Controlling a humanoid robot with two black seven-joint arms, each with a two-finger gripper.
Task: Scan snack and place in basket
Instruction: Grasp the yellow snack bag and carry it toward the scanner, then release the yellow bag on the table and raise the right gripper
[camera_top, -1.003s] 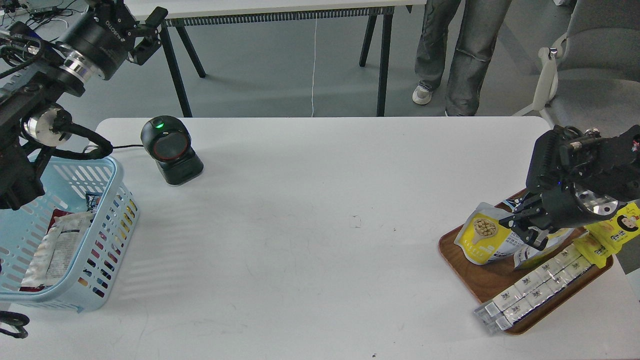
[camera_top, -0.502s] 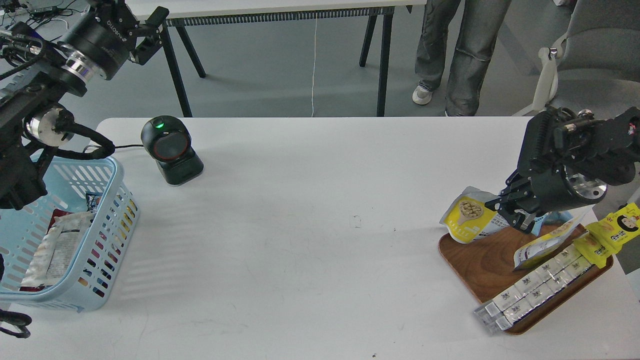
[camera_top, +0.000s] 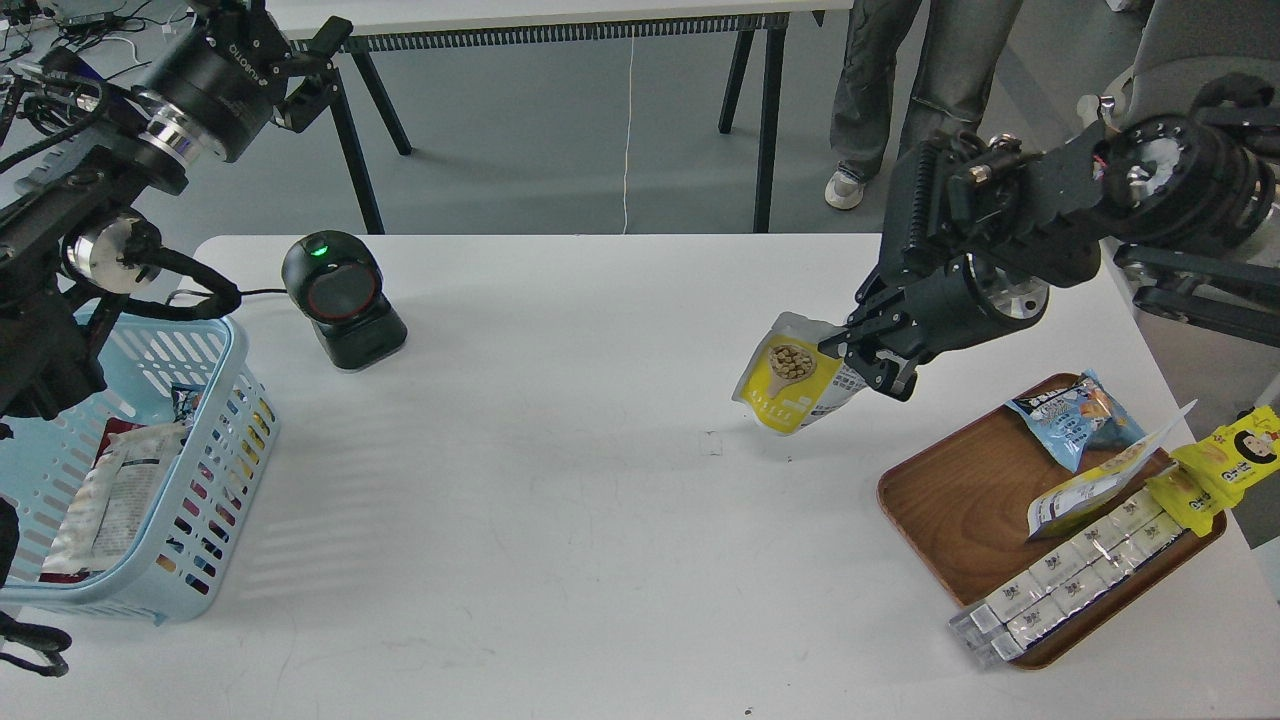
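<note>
1. Snack (camera_top: 790, 385): pouch is held above the table (camera_top: 600, 480), clamped at its right edge by the right gripper (camera_top: 868, 365).
2. Scanner (camera_top: 340, 298): well apart, left; the printed face is best turned toward its window.
3. Basket (camera_top: 215, 450): far left.
4. Left gripper (camera_top: 315, 65): raised; fingers apart.

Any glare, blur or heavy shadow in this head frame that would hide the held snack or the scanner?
Head view: even, soft lighting; the snack in the right gripper is sharp, print visible. The scanner is clear, green light on. Striped shadows fall on the table beside the basket; no glare.
</note>
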